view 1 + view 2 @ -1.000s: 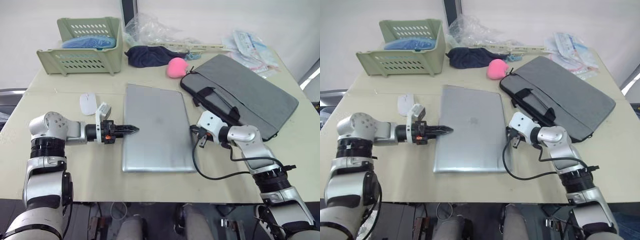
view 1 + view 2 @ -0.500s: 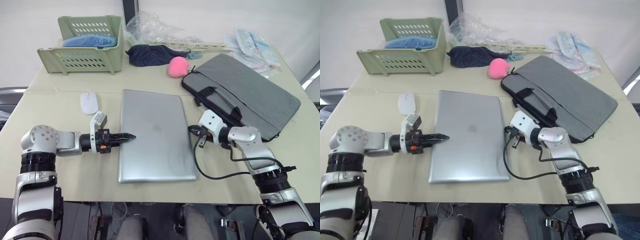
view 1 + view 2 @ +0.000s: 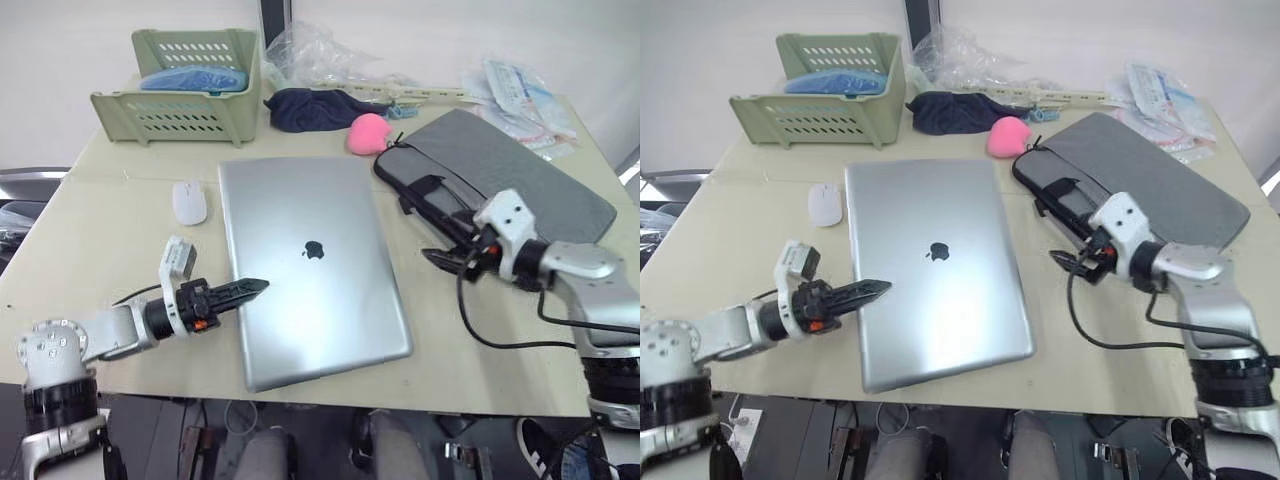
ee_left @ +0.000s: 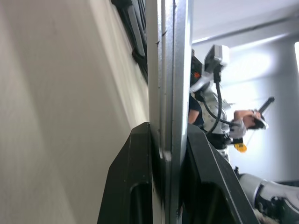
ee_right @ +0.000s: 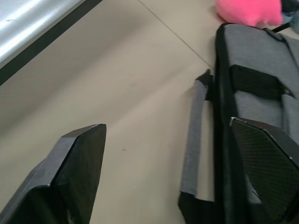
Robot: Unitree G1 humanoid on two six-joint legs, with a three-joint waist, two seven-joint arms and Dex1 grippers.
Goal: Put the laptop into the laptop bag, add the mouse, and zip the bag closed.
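The silver laptop (image 3: 310,265) lies in the middle of the table, logo up, its left edge pinched by my left gripper (image 3: 250,289). In the left wrist view both black fingers clamp the laptop's thin edge (image 4: 168,70). The grey laptop bag (image 3: 520,185) lies flat at the right, black strap handles toward the laptop. My right gripper (image 3: 447,258) hovers open just off the bag's handle side, and the right wrist view shows a strap (image 5: 194,135) between its spread fingers. To the left of the laptop's far corner rests the white mouse (image 3: 189,202).
A green basket (image 3: 195,105) holding blue cloth stands at the back left. A navy cloth bundle (image 3: 315,108), a pink blob (image 3: 368,133) and plastic packets (image 3: 520,90) line the back edge. A black cable (image 3: 500,335) trails from my right wrist over the table.
The right gripper has opened and left the laptop's right edge for the bag's handles. The left gripper keeps its grip while the laptop has swung closer to the mouse. The camera has shifted.
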